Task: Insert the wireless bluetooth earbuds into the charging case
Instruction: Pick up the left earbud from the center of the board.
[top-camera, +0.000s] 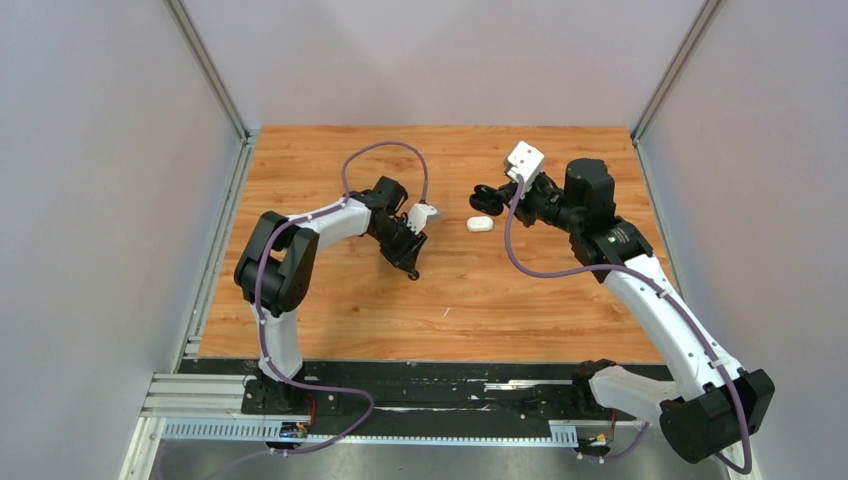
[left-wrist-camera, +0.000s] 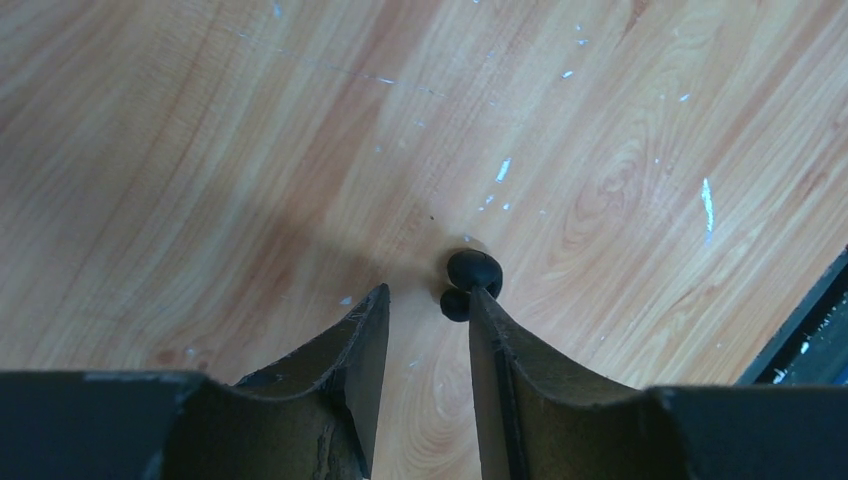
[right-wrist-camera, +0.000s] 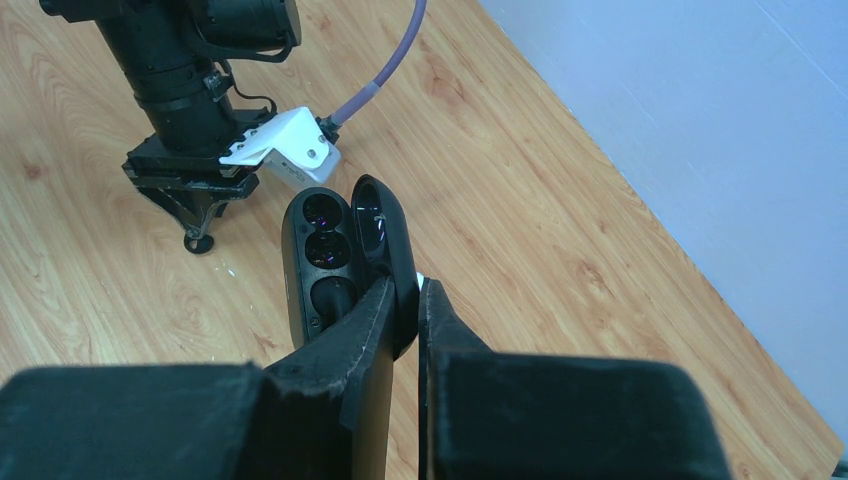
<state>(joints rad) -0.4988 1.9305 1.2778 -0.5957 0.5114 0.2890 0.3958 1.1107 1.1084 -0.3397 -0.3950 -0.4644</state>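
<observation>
One black earbud (left-wrist-camera: 472, 275) lies on the wooden table, at the tip of my left gripper's right finger (left-wrist-camera: 500, 340), partly on its inner side. My left gripper (left-wrist-camera: 428, 292) points down at the table, open, with part of the earbud showing between its fingertips. From above, that earbud (top-camera: 414, 275) is a dark dot at the gripper's tip (top-camera: 410, 262). My right gripper (right-wrist-camera: 408, 285) is shut on the lid (right-wrist-camera: 385, 235) of an open black charging case (right-wrist-camera: 315, 260), held above the table (top-camera: 487, 195). The socket nearest the fingers looks empty. The other earbuds are out of view.
A white pill-shaped case (top-camera: 480, 224) lies shut on the table between the two grippers, just below the right one. Grey walls with metal posts enclose the table on three sides. The left arm's wrist (right-wrist-camera: 190, 100) stands beyond the held case.
</observation>
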